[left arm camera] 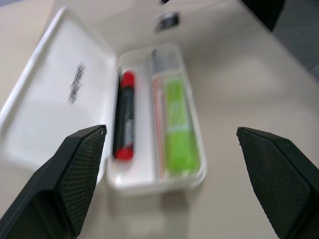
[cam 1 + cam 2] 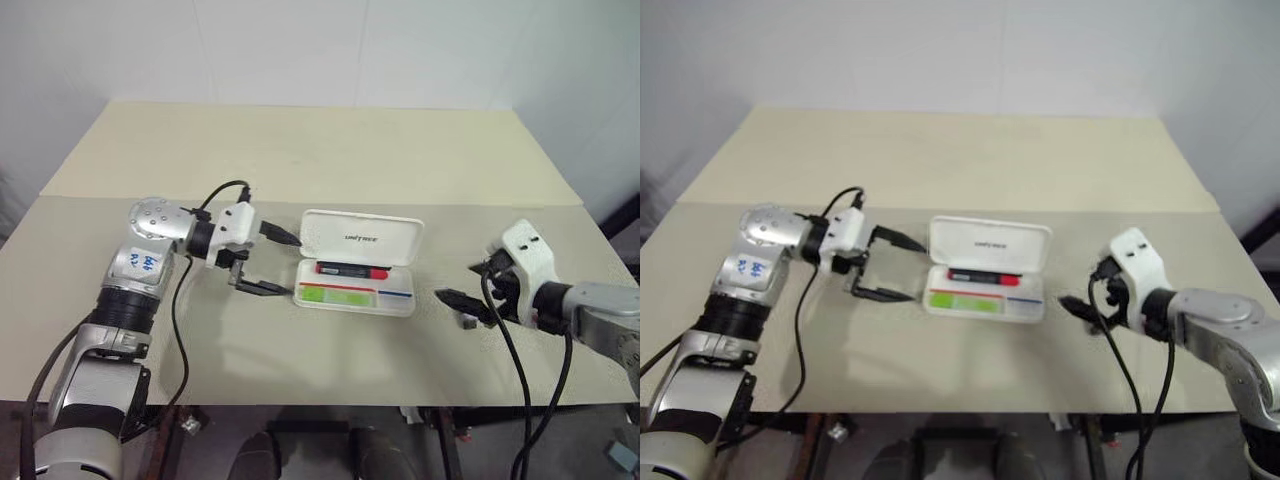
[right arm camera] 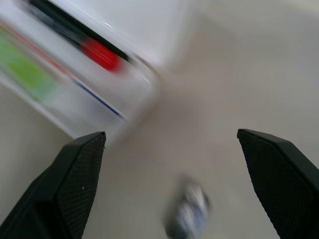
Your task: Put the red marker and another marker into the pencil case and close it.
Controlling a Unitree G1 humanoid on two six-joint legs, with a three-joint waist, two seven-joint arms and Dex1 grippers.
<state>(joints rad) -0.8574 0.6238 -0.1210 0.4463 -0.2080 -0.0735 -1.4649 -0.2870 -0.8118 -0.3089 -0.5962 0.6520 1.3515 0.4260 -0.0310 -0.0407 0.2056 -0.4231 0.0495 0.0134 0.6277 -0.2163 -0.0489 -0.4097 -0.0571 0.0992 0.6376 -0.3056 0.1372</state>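
Pencil case (image 2: 358, 262) lies open on the near half of the beige table (image 2: 300, 160), between the two arms, its lid standing back on the far side with small dark lettering on it. Starting from the left gripper (image 2: 272, 262): its two black fingers are spread wide and hold nothing, one finger nearer the lid's left end and the other low by the tray's left end, with bare table between them. It points rightward at the case's left end and sits just beside it; whether a fingertip touches the case cannot be told. In the left wrist view the fingers (image 1: 75, 174) frame the open tray from that end.

Inside the tray, the red marker (image 2: 351, 270) lies along the far side next to the hinge, its black section toward the left and its red end toward the right. A green item (image 2: 338, 295) lies flat along the near side, in the left part of the tray, parallel to the red one, with a thin red line beside it and a thin blue line to its right.

Right of the case, well apart from it, the right gripper (image 2: 462, 305) also has its fingers spread and empty, pointing left toward the case's right end. A small blurred grey object (image 3: 192, 214) lies on the table in front of it in the right wrist view.
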